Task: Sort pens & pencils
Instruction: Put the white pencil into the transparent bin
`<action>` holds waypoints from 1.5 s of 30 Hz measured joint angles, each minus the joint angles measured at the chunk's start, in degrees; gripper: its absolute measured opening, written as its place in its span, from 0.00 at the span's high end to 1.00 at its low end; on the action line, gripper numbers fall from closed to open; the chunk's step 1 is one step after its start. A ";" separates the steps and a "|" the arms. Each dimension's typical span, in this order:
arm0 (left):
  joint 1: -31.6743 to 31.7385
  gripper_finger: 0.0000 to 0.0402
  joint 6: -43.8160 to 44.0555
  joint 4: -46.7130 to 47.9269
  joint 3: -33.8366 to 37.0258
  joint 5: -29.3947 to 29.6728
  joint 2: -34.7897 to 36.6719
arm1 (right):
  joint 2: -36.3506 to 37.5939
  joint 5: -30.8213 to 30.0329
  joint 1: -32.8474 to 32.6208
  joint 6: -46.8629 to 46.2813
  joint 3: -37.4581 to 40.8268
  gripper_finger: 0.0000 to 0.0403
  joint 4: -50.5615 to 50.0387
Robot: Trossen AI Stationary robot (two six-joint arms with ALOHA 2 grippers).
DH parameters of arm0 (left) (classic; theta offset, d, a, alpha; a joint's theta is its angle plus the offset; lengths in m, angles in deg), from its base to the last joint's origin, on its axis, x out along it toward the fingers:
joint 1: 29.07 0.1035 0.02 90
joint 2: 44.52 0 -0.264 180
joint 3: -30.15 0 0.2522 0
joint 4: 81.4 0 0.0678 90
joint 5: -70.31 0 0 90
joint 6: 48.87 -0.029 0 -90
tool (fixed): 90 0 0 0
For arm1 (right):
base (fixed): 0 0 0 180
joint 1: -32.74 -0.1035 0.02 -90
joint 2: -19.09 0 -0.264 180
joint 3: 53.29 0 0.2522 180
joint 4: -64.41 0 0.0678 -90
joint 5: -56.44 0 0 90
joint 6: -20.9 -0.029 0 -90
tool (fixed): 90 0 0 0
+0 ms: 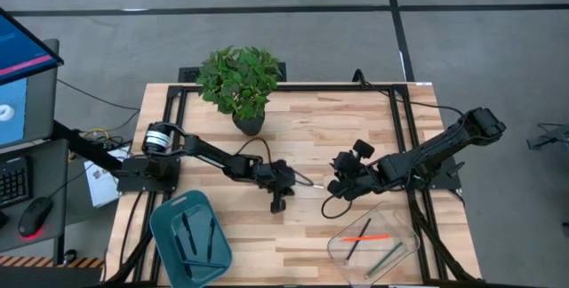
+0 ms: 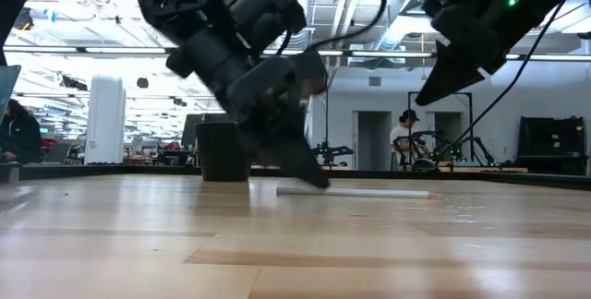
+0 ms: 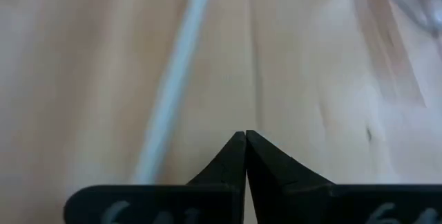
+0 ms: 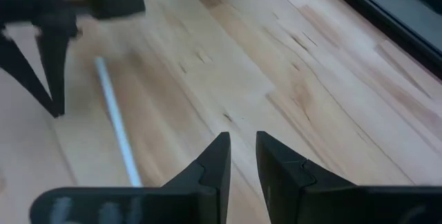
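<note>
One white pen [image 3: 169,86] (end cut off), blurred

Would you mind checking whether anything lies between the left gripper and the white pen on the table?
Nothing visible does. The left gripper, fingers shut, is low over bare wood right beside the white pen. The right gripper hovers on the pen's other side, not between them, its fingers slightly apart and empty.

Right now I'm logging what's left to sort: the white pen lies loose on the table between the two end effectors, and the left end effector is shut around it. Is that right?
Not quite. The white pen does lie loose on the table between the two, but the left end effector is shut on nothing. The left wrist view shows its fingertips pressed together with the pen lying beside them, untouched. The right end effector holds nothing either.
</note>
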 joint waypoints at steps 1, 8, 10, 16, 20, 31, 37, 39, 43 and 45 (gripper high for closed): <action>0.05 1.00 -0.61 0.22 -0.02 1.07 0.99 | -0.36 0.06 0.29 -0.64 0.00 0.77 -0.18; -0.34 1.00 -1.36 6.10 -0.14 7.10 7.08 | -4.40 0.09 -0.86 0.16 -0.02 0.77 4.19; -0.35 0.98 -1.36 8.47 -0.19 7.64 8.19 | -6.73 -0.03 -1.60 1.60 -0.04 0.77 6.84; -0.69 0.91 -1.94 14.73 -0.13 8.19 8.92 | -11.91 0.13 -2.61 3.80 0.03 0.77 9.96; -0.62 0.85 -1.76 17.22 -0.19 11.36 10.41 | -12.99 2.43 -1.56 5.34 -0.02 0.77 12.50; -0.73 0.76 -3.26 24.55 1.91 13.63 18.97 | -7.84 4.22 -0.85 15.54 0.10 0.77 15.55; -0.95 0.76 -3.25 21.81 6.31 15.15 25.39 | -1.28 4.81 -4.07 17.32 9.07 0.77 27.93; -1.07 0.76 -3.26 20.81 8.60 15.27 27.94 | 0.05 6.16 -4.69 17.38 13.77 0.77 36.69; -1.26 0.76 -4.14 13.91 11.97 15.08 30.54 | 1.58 7.95 -4.33 17.35 21.73 0.77 53.24; -1.32 0.76 -4.96 10.39 12.48 14.43 30.57 | 1.60 7.95 -4.01 16.93 23.87 0.77 56.27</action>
